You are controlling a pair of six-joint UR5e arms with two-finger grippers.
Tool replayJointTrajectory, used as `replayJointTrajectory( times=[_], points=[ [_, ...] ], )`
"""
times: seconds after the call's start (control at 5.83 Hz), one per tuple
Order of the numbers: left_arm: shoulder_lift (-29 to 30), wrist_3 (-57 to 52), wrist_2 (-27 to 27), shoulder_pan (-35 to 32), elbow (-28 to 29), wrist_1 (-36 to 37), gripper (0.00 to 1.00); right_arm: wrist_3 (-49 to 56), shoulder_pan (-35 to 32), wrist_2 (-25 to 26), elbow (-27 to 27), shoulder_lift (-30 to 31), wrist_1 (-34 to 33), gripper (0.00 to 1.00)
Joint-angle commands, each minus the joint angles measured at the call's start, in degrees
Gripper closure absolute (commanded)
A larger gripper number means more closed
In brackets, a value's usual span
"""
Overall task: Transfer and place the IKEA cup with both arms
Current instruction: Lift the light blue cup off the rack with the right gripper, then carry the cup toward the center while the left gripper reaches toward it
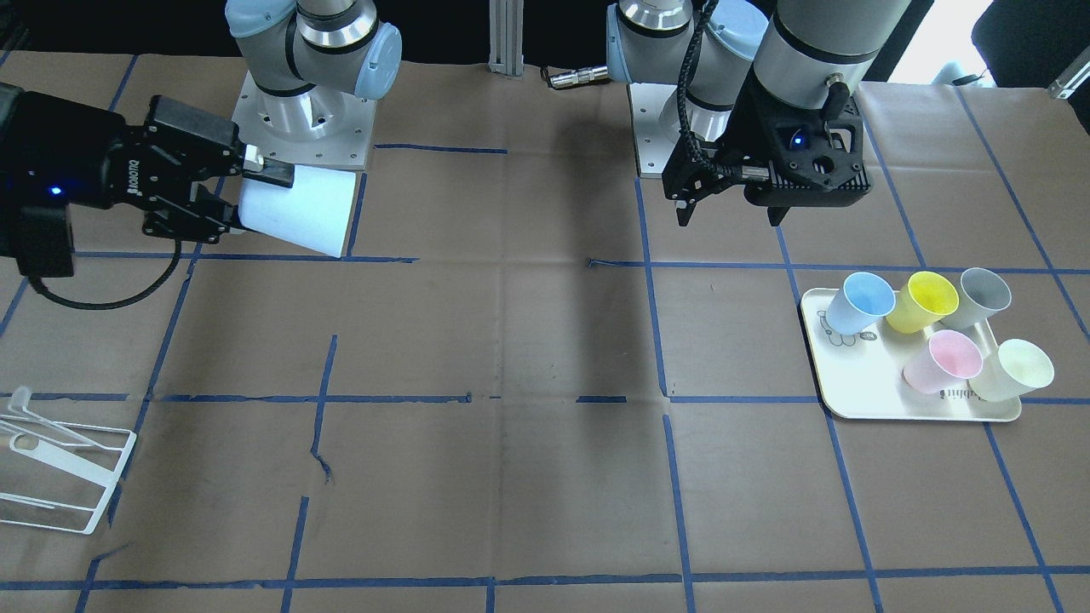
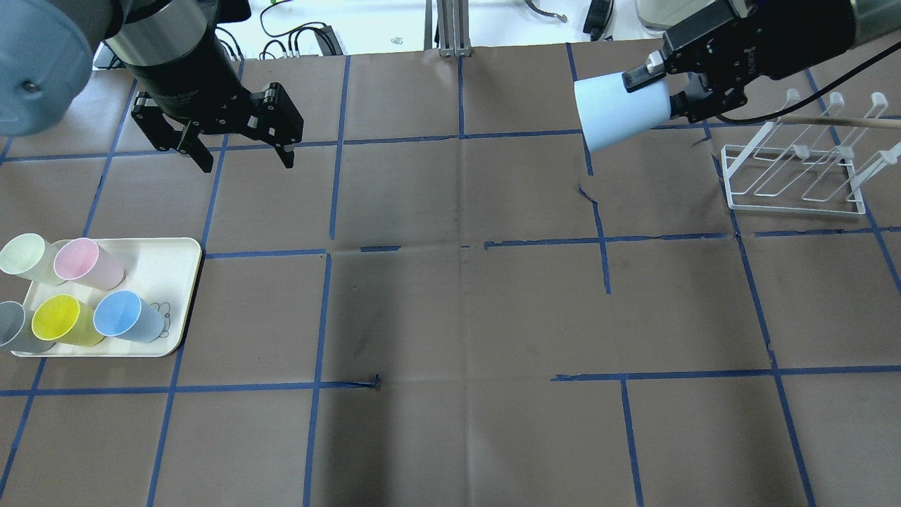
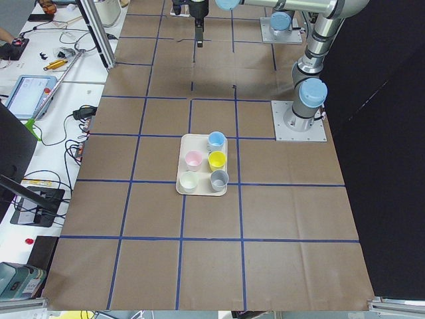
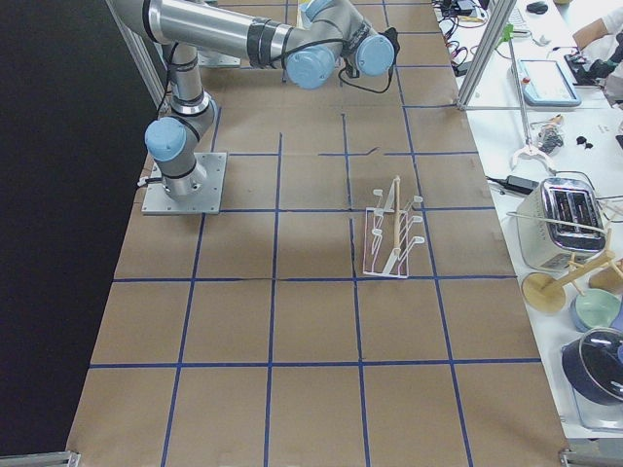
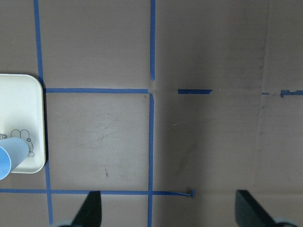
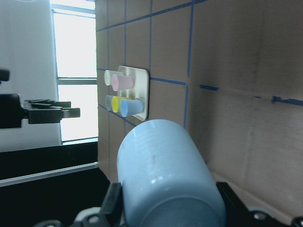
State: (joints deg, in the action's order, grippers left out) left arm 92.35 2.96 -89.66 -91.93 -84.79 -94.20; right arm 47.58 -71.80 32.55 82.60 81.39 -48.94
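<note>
Up above the brown paper table (image 2: 457, 317) with blue tape lines, the black two-finger right gripper (image 2: 658, 95) is squeezing a small pale sky-blue plastic cup (image 2: 619, 113). The cup lies on its side in the air and does not touch the table. Its wide end points away from the gripper, toward the middle of the table. One finger (image 1: 272, 174) presses the cup from one side and the other finger from the opposite side. A white wire rack (image 2: 795, 169) stands on the table near this gripper.

Far across the table, the black left gripper (image 2: 246, 158) hangs over the paper with its two fingers spread wide, holding nothing. Near it sits a cream plastic tray (image 2: 162, 267). Five cups stand on the tray: a blue cup (image 2: 127, 317), a yellow cup (image 2: 60, 320), a pink cup (image 2: 88, 263), a pale green cup (image 2: 28, 257) and a grey cup (image 2: 14, 327).
</note>
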Motion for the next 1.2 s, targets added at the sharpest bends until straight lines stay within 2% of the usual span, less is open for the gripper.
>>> replayJointTrajectory(
  times=[0.0, 0.34, 0.51, 0.86, 1.03],
  points=[
    [-0.06, -4.67, 7.52, 1.22, -0.11, -0.37, 0.02, 4.00, -3.94, -11.42, 0.54, 0.00, 5.43, 0.61],
    [-0.24, -6.99, 23.84, 7.87, -0.11, -7.46, 0.02, 4.89, -8.77, -20.99, 5.97, -0.09, 5.00, 0.62],
    [-0.15, -7.09, 34.54, 10.26, -0.81, -10.10, 0.02, 4.98, -8.79, -21.13, 7.30, -0.18, 4.91, 0.62],
    [-0.42, -7.44, 49.42, 12.90, -5.37, -10.04, 0.02, 4.54, -8.88, -21.13, 7.84, -0.71, 4.91, 0.62],
    [0.19, -7.96, 54.98, 13.53, -5.91, -9.78, 0.02, 4.10, -8.88, -21.22, 7.75, -0.71, 4.99, 0.62]
  ],
)
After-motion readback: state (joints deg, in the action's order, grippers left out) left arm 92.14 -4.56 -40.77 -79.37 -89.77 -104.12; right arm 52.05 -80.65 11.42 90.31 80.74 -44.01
